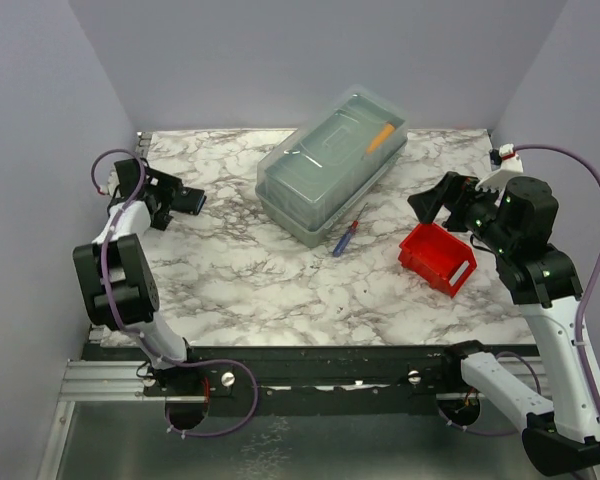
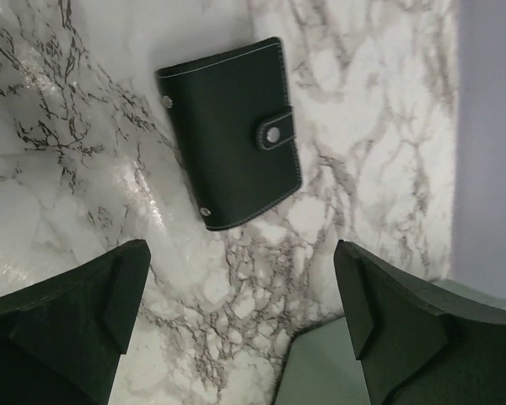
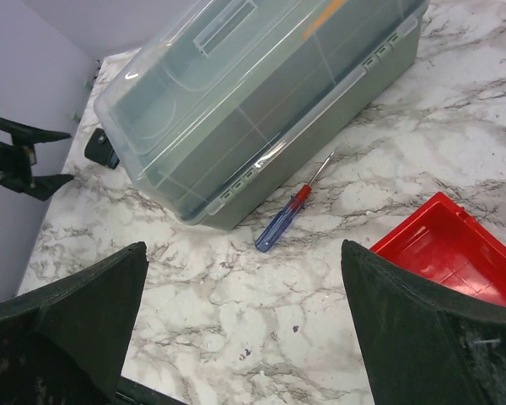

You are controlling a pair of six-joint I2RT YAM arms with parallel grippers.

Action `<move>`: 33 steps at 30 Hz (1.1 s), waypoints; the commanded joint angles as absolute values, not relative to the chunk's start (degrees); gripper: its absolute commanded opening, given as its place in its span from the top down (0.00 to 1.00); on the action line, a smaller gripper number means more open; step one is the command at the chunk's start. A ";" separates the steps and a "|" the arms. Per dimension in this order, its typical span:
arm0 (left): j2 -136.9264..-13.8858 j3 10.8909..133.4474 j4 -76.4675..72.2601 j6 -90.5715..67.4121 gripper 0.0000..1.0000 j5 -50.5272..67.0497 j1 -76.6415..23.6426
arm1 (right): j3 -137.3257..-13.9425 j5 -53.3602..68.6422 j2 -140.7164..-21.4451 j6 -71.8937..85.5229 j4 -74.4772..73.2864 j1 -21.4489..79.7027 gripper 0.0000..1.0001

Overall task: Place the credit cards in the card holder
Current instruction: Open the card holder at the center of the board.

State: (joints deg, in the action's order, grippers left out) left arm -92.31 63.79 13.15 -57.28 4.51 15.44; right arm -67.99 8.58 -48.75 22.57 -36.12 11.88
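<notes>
— At the far left of the marble table (image 1: 250,290), what did the left gripper (image 2: 240,266) have under it?

— The card holder (image 2: 232,131). It lay flat on the marble, folded shut, with its strap snapped down, and sat a little askew. The gripper hung above it with its jaws spread wide, one to each side, and nothing between them. It touched nothing.

— And the right gripper (image 3: 243,270)?

— That one was over the right side of the table, just as wide open and holding nothing. It hovered near the red bin (image 1: 438,258) and faced the middle of the table.

— What stood in the middle?

— A big clear box (image 1: 332,160) with its lid on, set at a slant toward the far side. Something orange (image 1: 380,138) showed inside it. Just on its near side lay a blue-and-red screwdriver (image 1: 345,238), apart from the box and to the left of the bin.

— Was the holder beside the box?

— No. It lay apart from the box, off to its left.
</notes>
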 commanded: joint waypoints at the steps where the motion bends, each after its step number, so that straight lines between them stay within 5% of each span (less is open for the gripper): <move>1: -103.15 68.87 12.34 -60.26 0.01 6.42 15.20 | -67.85 9.86 -48.60 23.09 -35.78 11.60 0.00; 11: -111.63 71.63 12.13 -65.33 0.21 3.97 14.78 | -69.44 6.76 -49.03 23.34 -38.05 11.56 0.00; 18: -115.31 74.70 22.06 -69.04 0.31 -0.95 14.12 | -69.26 7.21 -49.82 24.51 -37.40 11.57 0.00; 21: -120.27 82.54 35.26 -71.01 0.44 -7.22 13.98 | -69.26 7.81 -50.55 24.91 -37.65 11.59 0.00; 26: -126.12 87.61 41.32 -69.61 0.47 -7.46 13.52 | -68.62 8.40 -50.65 25.89 -37.54 11.54 0.00; 30: -126.38 87.36 40.86 -67.56 0.77 -7.35 12.47 | -67.73 8.84 -50.60 26.37 -37.68 11.55 0.00; 33: -124.75 86.05 40.96 -65.04 0.87 -8.41 10.64 | -66.25 9.08 -51.10 26.52 -38.14 11.60 0.00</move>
State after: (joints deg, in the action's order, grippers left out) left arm -120.92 90.19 32.32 -69.23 -2.48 13.06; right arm -67.96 8.05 -50.94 25.69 -36.60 11.88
